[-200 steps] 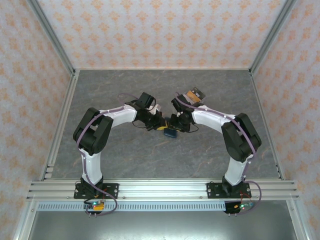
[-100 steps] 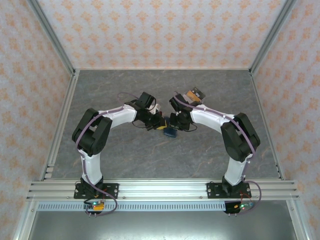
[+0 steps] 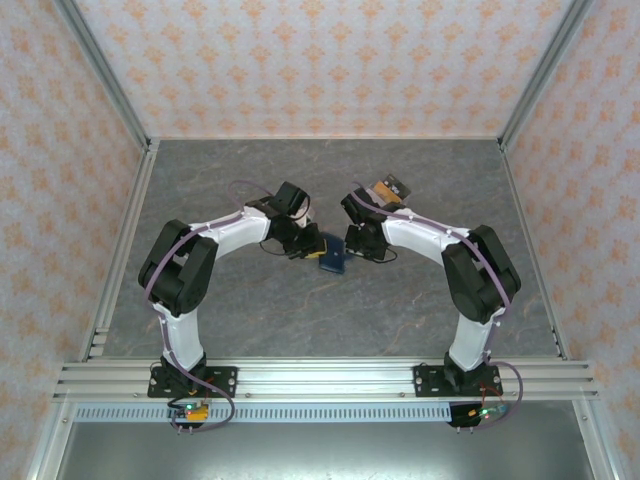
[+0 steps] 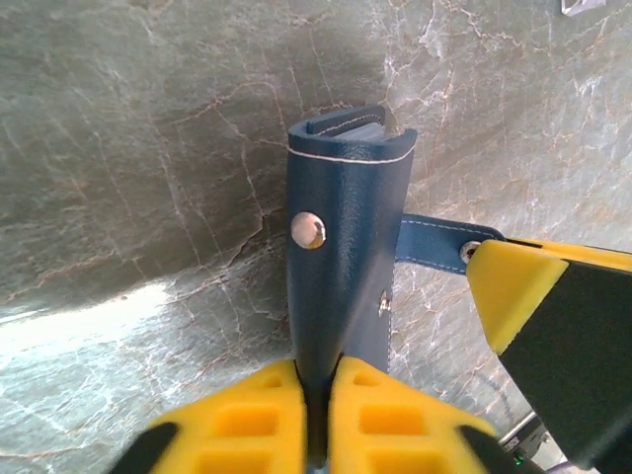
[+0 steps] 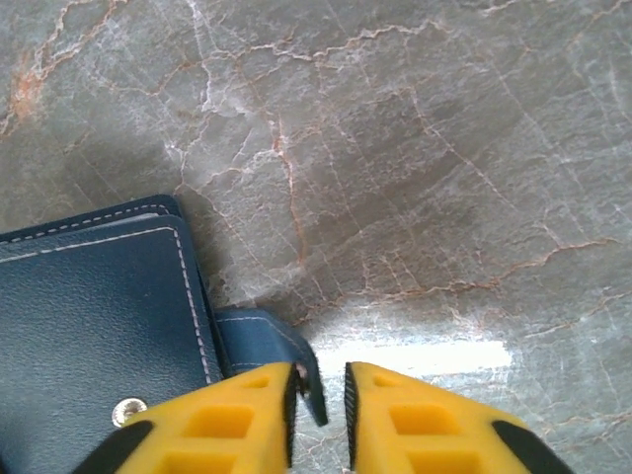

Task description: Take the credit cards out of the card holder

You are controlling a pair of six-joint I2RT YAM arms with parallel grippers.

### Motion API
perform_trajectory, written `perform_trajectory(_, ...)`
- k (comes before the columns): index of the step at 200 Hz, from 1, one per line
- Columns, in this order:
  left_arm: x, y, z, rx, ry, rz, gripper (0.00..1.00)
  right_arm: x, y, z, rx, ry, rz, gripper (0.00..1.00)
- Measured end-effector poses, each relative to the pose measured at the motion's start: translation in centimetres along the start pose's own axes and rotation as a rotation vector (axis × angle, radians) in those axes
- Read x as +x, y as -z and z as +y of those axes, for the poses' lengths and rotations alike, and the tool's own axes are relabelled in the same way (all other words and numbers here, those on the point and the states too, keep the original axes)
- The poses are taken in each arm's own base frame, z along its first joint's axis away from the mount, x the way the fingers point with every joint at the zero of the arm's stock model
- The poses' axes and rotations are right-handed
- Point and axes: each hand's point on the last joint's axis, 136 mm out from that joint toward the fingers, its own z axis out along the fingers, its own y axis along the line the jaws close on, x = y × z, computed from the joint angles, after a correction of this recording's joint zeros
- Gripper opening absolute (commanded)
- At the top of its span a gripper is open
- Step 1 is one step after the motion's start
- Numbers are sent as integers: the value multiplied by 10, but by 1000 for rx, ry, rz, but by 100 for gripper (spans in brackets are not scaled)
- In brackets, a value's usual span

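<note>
Navy-blue and stitched in pale thread, the card holder [image 3: 333, 258] sits mid-table, between the two grippers. A small fan of loose credit cards [image 3: 389, 188] in orange, black and pinkish tones lies just beyond it on the far side of the right arm. So part of the job looks done.

What is left is harder to judge. In the left wrist view the holder [image 4: 341, 257] stands on edge over the marbled table [image 4: 148, 148]. Its open far end shows pale grey layers that could be lining or cards, and I cannot tell which.

The left gripper [image 4: 316, 400] has its yellow fingers [image 4: 252, 415] nearly together, pinching the holder's near edge. The right gripper [image 5: 318, 400] stands a narrow gap apart with the closure tab [image 5: 281, 346] between its fingers [image 5: 395, 420]. The tab lies against one finger with a sliver of space on the other side, so this looks more like a loose straddle than a firm pinch.

The holder itself is slim and folded, with a metal snap [image 4: 308, 229] on its flat face and the short tab sticking out to the right. It is probably slippery and floppy enough to twist when pulled.
</note>
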Motion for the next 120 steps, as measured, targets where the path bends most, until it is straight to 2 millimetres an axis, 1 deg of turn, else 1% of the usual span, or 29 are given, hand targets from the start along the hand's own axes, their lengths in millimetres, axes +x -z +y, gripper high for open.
perform_trajectory(12, -2, 1, 4, -25, 3, -10, 52, 1, -1, 3, -15, 0, 7, 28)
perform_trajectory(33, -6, 5, 10, -74, 12, -32, 67, 2, -6, 8, -36, 2, 24, 28)
perform_trajectory(49, -11, 11, 15, -111, 14, -62, 74, 4, -11, 9, -38, 2, 37, 27)
perform_trajectory(67, -20, 23, 22, -153, 27, -113, 82, 4, -14, 12, -48, 3, 46, 25)
perform_trajectory(90, -36, 48, 31, -198, 42, -203, 91, 4, -17, 14, -57, 15, 50, 19)
perform_trajectory(120, -52, 83, 40, -243, 63, -321, 100, 4, -17, 16, -68, 24, 54, 17)
